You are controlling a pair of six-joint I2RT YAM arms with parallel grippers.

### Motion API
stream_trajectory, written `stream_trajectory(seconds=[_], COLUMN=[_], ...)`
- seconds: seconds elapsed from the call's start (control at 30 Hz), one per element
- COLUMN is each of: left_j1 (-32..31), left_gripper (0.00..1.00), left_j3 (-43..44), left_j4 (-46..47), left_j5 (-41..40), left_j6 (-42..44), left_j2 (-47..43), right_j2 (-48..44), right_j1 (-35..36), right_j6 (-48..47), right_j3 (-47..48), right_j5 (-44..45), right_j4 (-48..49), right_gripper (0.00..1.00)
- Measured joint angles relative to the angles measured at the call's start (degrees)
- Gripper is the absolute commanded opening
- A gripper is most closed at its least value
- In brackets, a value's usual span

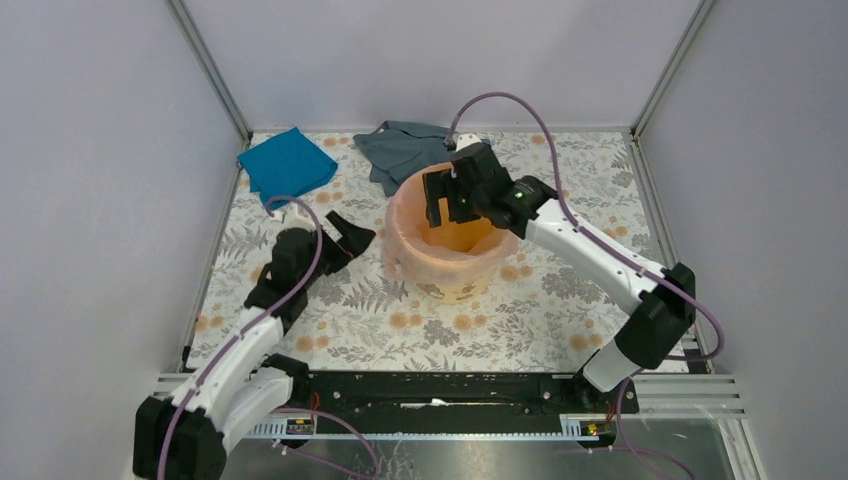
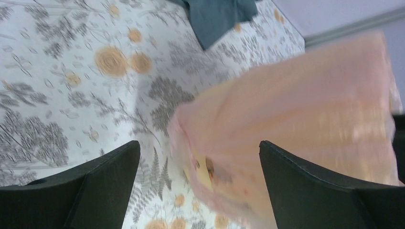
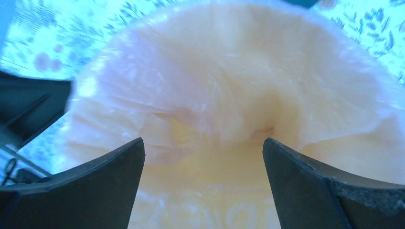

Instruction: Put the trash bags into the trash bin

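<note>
The yellow-orange bin (image 1: 462, 285) stands mid-table. The pale pink bag (image 1: 400, 240) lines it and drapes over the rim and down the outer wall. In the left wrist view the bag (image 2: 296, 124) covers the bin's side, and printed marks show through low down. My left gripper (image 1: 354, 240) is open and empty, just left of the bin, fingertips pointing at it. My right gripper (image 1: 448, 195) is open and empty, held over the bin's mouth near the far rim. In the right wrist view the bag (image 3: 215, 71) folds over the rim and the yellow inside (image 3: 210, 191) shows between the fingers.
A teal cloth (image 1: 286, 165) lies at the back left. A grey cloth (image 1: 400, 150) lies behind the bin, also in the left wrist view (image 2: 217, 16). The floral table cover (image 1: 340, 320) is walled at the left, back and right.
</note>
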Motion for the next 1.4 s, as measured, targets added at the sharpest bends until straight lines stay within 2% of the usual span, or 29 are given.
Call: stream_trajectory(seconds=[0.1,0.2,0.37,0.53,0.73,0.9,1.17,1.4], left_j1=[4.9,7.1,6.8,3.2,-4.7,-12.2,-24.8,-30.7], left_gripper=[0.99,0.99,0.99,0.99,0.99,0.99,0.99,0.99], left_j3=[3.6,6.5,12.3,13.4,12.6,12.6,14.9,20.2], left_j4=[4.0,8.5,17.2,24.0,32.2,37.1,43.2,49.0], left_j5=[3.9,8.9,19.7,25.0,23.9,20.0,11.6,5.3], left_j6=[-0.7,-1.6,-4.2,-7.8,-13.4,-16.6,-23.4,-29.9], left_j2=[9.2,18.7,35.3,42.4,43.6,45.9,53.7,61.9], right_j2=[-4.6,-11.5,-24.7,-33.5,-38.3,-39.8,-44.7,-48.4], right_j1=[0.0,0.0,0.0,0.0,0.0,0.0,0.0,0.0], right_j6=[-0.2,-0.3,-0.3,-0.2,-0.2,-0.2,-0.2,-0.2], right_j3=[1.3,1.2,-1.6,-5.1,-8.3,-9.7,-10.4,-10.4], right_j5=[-0.6,-1.6,-3.3,-4.6,-4.6,-4.5,-3.9,-2.9], right_j4=[-0.2,-0.8,-0.3,-0.4,-1.1,-2.2,-4.0,-4.9], right_gripper=[1.00,1.00,1.00,1.00,1.00,1.00,1.00,1.00])
